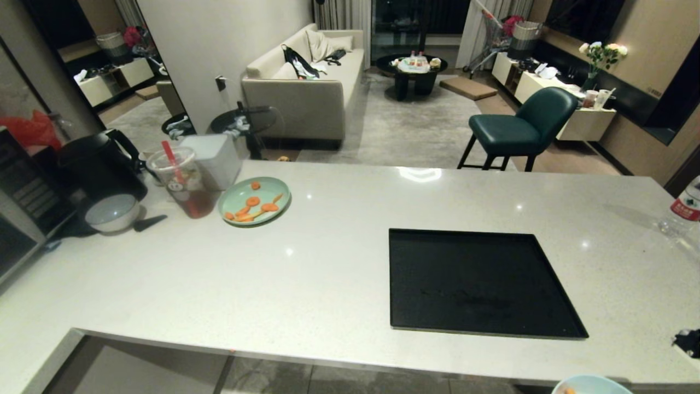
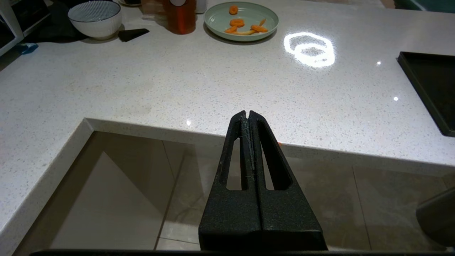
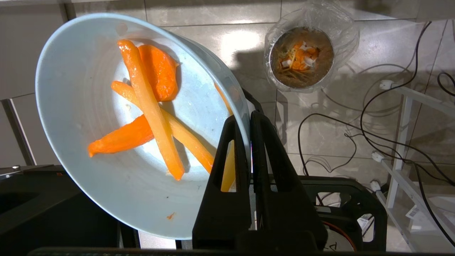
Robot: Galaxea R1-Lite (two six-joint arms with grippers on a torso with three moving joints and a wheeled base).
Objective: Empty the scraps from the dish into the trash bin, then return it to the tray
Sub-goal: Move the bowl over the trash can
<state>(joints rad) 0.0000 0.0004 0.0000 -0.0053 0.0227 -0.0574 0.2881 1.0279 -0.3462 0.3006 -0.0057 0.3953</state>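
Dish (image 3: 106, 149): pale blue bowl, tilted, rim clamped between fingers of right gripper (image 3: 249, 122), held off the near right edge of the counter (image 1: 328, 262), above the floor. Scraps (image 3: 153, 117): orange carrot sticks and chunks, lying inside the bowl. Trash bin (image 3: 302, 57): on the floor below, clear bag liner, orange and pale bits inside, apart from the bowl. Tray (image 1: 476, 282): black, bare, on counter right of centre. Left gripper (image 2: 247, 115): fingers together, holding nothing, parked just off near counter edge. Mint-green plate (image 1: 254, 201): carrot slices, far left.
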